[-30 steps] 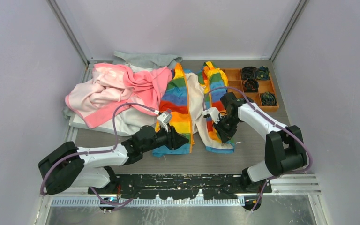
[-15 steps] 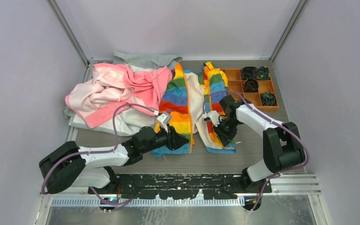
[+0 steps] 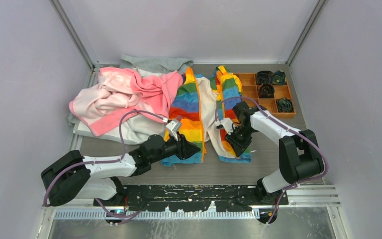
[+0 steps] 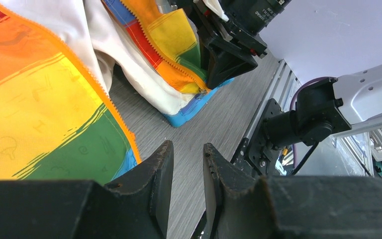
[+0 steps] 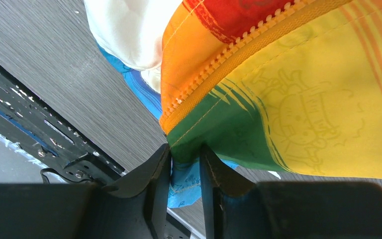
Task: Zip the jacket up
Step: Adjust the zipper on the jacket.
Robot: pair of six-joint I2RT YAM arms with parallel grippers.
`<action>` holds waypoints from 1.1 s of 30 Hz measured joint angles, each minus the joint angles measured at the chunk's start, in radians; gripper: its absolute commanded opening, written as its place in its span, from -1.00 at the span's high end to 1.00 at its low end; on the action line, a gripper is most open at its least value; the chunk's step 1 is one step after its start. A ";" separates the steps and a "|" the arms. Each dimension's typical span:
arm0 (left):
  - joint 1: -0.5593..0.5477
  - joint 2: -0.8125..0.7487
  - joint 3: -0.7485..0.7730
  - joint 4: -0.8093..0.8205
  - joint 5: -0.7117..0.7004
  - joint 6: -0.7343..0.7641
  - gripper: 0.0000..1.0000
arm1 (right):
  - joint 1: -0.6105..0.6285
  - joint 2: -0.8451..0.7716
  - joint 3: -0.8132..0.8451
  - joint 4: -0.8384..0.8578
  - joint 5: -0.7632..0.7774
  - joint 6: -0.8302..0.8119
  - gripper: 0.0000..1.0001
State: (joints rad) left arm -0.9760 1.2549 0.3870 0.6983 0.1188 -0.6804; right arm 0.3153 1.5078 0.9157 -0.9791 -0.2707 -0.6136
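The rainbow-striped jacket (image 3: 188, 117) lies open on the table, cream lining up, its two front panels apart. My left gripper (image 3: 194, 149) hovers low by the bottom corner of the left panel (image 4: 45, 99); in the left wrist view it (image 4: 186, 144) stands open with only bare table between its fingers. My right gripper (image 3: 242, 147) is at the bottom hem of the right panel (image 3: 227, 99). In the right wrist view its jaws (image 5: 185, 147) stand slightly apart with the green and blue hem (image 5: 199, 144) bunched between them, just under the orange zipper teeth (image 5: 229, 55).
A pink garment (image 3: 124, 94) lies over a grey one (image 3: 154, 63) at the back left, touching the jacket's left side. An orange compartment tray (image 3: 251, 78) with dark rolled items stands at the back right. The black front rail (image 3: 204, 191) runs along the table's near edge.
The right gripper's jaws have parted from a tight pinch on the right panel's hem, and that arm has shifted a little toward the near edge. The left arm has stayed still.
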 measured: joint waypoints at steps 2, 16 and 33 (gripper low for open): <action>0.000 -0.006 0.000 -0.001 -0.003 0.000 0.42 | 0.000 0.000 0.000 0.000 0.000 0.000 0.30; -0.001 -0.053 0.000 -0.019 -0.019 0.003 0.42 | 0.000 0.000 0.000 -0.001 -0.014 0.000 0.14; -0.002 -0.059 0.000 -0.024 -0.021 0.004 0.42 | 0.002 -0.009 0.000 -0.002 -0.018 0.000 0.36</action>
State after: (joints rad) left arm -0.9775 1.1961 0.3866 0.6739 0.0975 -0.6765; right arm 0.3176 1.4986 0.9157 -0.9806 -0.2886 -0.6140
